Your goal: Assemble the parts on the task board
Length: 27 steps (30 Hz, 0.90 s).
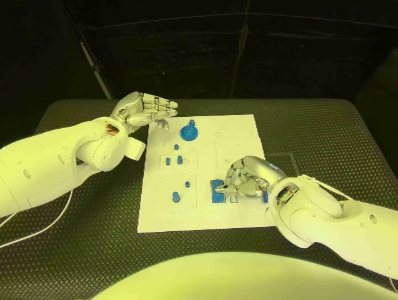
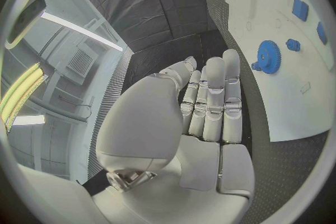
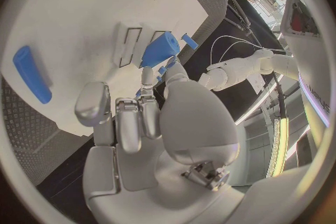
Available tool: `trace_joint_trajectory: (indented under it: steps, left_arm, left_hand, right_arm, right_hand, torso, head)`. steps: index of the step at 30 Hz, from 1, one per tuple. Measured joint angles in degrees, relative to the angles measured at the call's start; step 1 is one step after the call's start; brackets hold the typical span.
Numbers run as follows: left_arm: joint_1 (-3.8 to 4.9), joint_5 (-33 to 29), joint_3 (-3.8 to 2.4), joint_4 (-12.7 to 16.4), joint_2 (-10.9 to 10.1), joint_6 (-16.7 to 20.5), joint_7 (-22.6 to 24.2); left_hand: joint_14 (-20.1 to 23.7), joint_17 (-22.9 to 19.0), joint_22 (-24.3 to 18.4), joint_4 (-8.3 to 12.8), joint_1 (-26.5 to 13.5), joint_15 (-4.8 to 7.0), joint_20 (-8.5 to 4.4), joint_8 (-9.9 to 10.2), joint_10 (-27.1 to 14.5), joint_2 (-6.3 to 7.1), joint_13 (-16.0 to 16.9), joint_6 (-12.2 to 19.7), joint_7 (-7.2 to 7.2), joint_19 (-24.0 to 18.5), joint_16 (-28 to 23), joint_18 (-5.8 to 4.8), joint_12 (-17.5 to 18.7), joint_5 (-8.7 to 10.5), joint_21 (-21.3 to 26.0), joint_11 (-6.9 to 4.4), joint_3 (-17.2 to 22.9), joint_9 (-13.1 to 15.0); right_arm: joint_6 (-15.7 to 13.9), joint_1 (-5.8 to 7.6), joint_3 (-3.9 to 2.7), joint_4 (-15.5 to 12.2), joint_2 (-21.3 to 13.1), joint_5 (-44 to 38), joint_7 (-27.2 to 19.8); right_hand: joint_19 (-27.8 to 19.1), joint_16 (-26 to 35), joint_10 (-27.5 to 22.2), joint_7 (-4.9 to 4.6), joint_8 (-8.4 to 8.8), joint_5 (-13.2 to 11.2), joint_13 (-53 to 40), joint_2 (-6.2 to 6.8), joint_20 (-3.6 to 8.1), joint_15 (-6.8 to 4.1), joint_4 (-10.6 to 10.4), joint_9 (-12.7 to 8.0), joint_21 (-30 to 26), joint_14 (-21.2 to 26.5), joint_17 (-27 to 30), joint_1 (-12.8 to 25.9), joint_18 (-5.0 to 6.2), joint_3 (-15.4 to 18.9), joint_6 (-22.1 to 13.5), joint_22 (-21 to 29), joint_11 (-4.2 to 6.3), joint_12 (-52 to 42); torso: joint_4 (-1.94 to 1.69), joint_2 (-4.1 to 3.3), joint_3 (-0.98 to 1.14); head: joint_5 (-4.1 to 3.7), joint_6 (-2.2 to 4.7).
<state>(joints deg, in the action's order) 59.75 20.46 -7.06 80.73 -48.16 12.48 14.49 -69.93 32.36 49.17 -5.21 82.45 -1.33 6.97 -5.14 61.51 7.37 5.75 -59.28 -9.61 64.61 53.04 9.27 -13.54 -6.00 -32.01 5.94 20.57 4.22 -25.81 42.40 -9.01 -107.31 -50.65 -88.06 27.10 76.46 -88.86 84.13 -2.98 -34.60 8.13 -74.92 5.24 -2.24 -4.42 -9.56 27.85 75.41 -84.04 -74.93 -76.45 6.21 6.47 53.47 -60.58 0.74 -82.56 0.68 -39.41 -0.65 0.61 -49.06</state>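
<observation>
1. Blue parts lie scattered over the white board (image 1: 243, 128) in the middle of the black table (image 1: 325, 131): a toothed wheel (image 1: 190, 132) near the board's far edge, small pegs (image 1: 172, 160) about its middle, one more piece (image 1: 175, 197) toward its near left corner.
2. My right hand (image 1: 245, 178) hangs over the board by its near right edge, fingers curled onto a flat blue block (image 1: 218, 190). In the right wrist view my fingertips (image 3: 148, 75) close on a blue piece (image 3: 159, 49) beside two slots, so I judge I am holding it, though I cannot tell how firmly.
3. A long blue bar (image 3: 31, 74) lies apart from that grip, near the board's edge.
4. My left hand (image 1: 145, 110) hovers just off the board's far left corner. Its fingers (image 2: 213, 103) lie close together and half curled, with nothing in them.
5. Step in hand, as I judge it: seating the blue piece in its place at the near right.
6. Next I need to line it up with its slot, press straight down, and not let it tip.
7. Most parts lie loose, so the job is at an early stage.
</observation>
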Motion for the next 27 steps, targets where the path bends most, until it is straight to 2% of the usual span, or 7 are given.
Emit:
trace_joint_trajectory:
  steps: [6, 13, 20, 27]
  left_arm:
    - [-0.01, 0.0, 0.0, 0.0, 0.0, 0.0, 0.0]
    - [-0.03, 0.0, 0.0, 0.0, -0.1, 0.0, 0.0]
    - [-0.05, 0.0, 0.0, 0.0, -0.1, 0.0, 0.0]
    - [-0.06, 0.0, 0.0, 0.0, -0.1, 0.0, 0.0]
  left_hand:
    - [0.0, 0.0, 0.0, 0.0, 0.0, 0.0, 0.0, 0.0, 0.0, 0.0, 0.0, 0.0, 0.0, 0.0, 0.0, 0.0, 0.0, 0.0, 0.0, 0.0, 0.0, 0.0]
    - [0.0, 0.0, -0.1, -0.2, 0.0, 0.0, 0.0, 0.0, 0.0, 0.0, 0.0, 0.0, 0.0, 0.0, 0.0, 0.0, -0.3, 0.0, 0.2, 0.0, -0.2, 0.0]
    - [0.0, 0.0, -0.1, -0.2, 0.0, 0.0, 0.0, 0.0, 0.0, 0.0, 0.0, 0.0, 0.0, 0.0, 0.0, 0.0, -0.3, 0.0, 0.2, 0.0, -0.2, 0.0]
    - [0.0, 0.0, -0.1, -0.2, 0.0, 0.0, 0.0, 0.0, 0.0, 0.0, 0.0, 0.0, 0.0, 0.0, 0.0, 0.0, -0.3, 0.0, 0.2, 0.0, -0.2, 0.0]
  right_arm:
    - [-1.3, -0.13, 0.1, -0.3, -0.1, -0.1, -1.6]
    - [-2.3, -0.14, 0.11, -1.0, -0.7, 1.1, -6.3]
    - [-0.6, -0.14, 0.1, -0.9, -0.8, 2.1, -9.8]
    - [1.7, -0.14, 0.1, -0.4, -0.5, 1.7, -10.2]
  right_hand:
    - [0.2, -0.3, -0.2, 0.21, -0.3, 0.4, 0.0, -0.98, 0.22, 0.0, -0.8, 0.3, 0.2, 0.0, 0.0, 1.0, 0.0, 0.4, 0.2, -0.6, 0.19, -1.1]
    - [0.4, -0.3, 0.0, 0.41, -0.5, 0.4, 0.0, -1.21, 0.42, 0.0, -0.8, 0.5, 0.2, 0.0, 0.0, 1.2, 0.0, 0.4, 0.4, -0.7, 0.4, -1.1]
    - [0.3, -0.3, -0.2, 0.41, -0.49, -0.5, 0.0, -1.49, 0.54, -0.21, 0.1, 0.7, 0.2, 0.2, 0.0, -0.2, 0.0, 0.1, 0.4, -0.5, 0.61, -1.1]
    - [0.2, -0.3, -0.2, 0.53, -0.48, -0.8, 0.0, -2.33, 0.62, -0.41, 0.7, 0.8, 0.2, 0.0, 0.0, -1.0, 0.0, -0.1, 0.5, -0.4, 0.6, -1.3]
  torso:
    - [-0.01, -0.02, 0.0]
    - [0.03, -0.01, 0.01]
    - [0.03, 0.02, 0.0]
    - [-0.04, 0.02, -0.02]
  head:
    - [0.11, -0.04]
    - [0.21, -0.04]
    - [0.21, -0.09]
    - [0.24, -0.09]
